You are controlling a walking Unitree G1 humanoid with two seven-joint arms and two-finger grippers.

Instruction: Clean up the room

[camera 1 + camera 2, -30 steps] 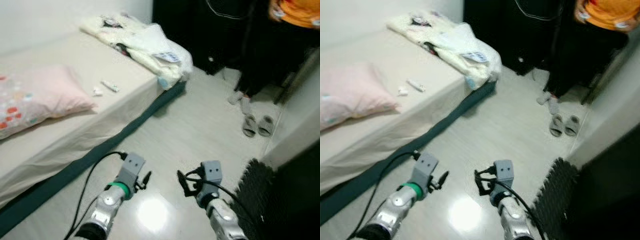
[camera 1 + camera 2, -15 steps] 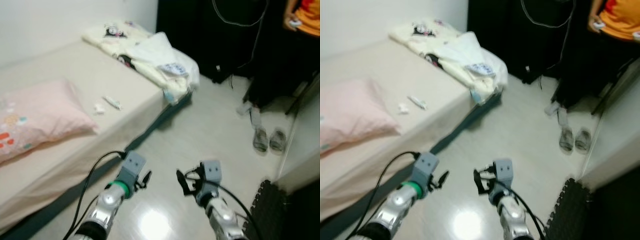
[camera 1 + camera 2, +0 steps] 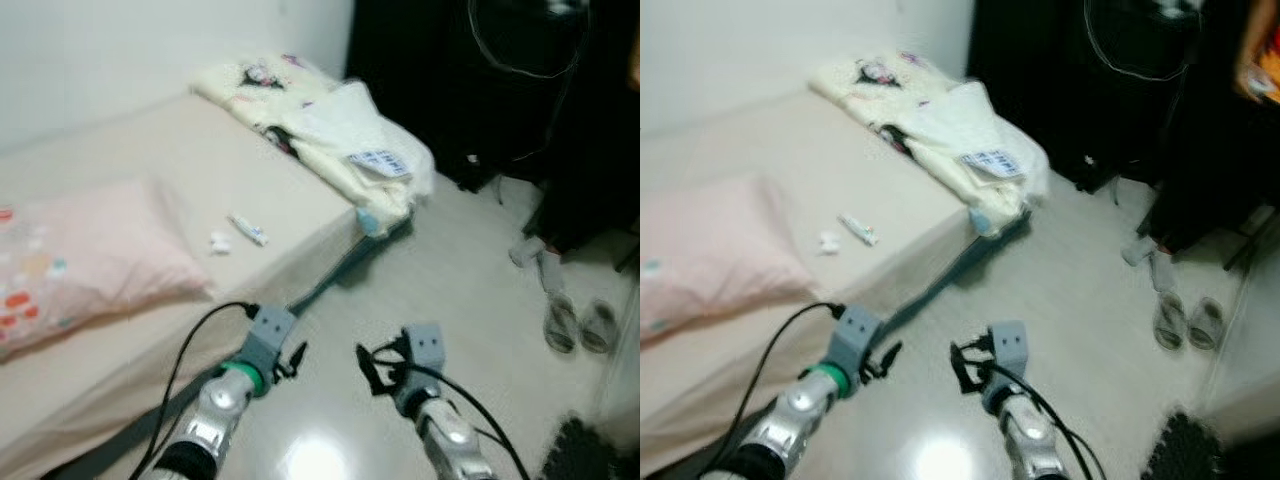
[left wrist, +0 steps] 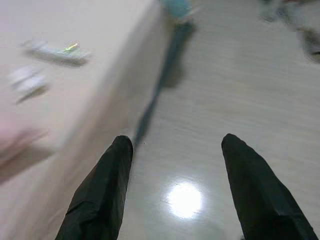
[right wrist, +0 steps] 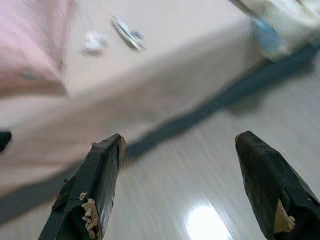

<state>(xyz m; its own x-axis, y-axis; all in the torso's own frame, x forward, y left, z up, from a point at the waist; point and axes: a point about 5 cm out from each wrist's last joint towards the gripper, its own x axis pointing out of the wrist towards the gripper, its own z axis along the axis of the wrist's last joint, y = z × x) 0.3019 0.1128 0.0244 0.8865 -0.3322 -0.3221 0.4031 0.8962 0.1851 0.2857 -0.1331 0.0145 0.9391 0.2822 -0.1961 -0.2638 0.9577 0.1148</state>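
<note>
Left eye view: a bed (image 3: 150,170) with a beige sheet runs along the robot's left, its dark green base edging the pale glossy floor (image 3: 450,270). A pink pillow (image 3: 90,255) lies at the near end; a crumpled cream blanket (image 3: 330,125) is heaped at the far end, spilling over the bed's corner. Between them, on the bare sheet, rests a small white tube (image 3: 247,229), long axis running diagonally from the wall toward the bed's edge, with a small white scrap (image 3: 219,241) just beside it. A pair of slippers (image 3: 577,322) sits on the floor near the dark-trousered legs of a standing person. The left gripper (image 4: 175,145) and right gripper (image 5: 177,142) hover high over the floor beside the bed, each with jaws spread, holding nothing.
</note>
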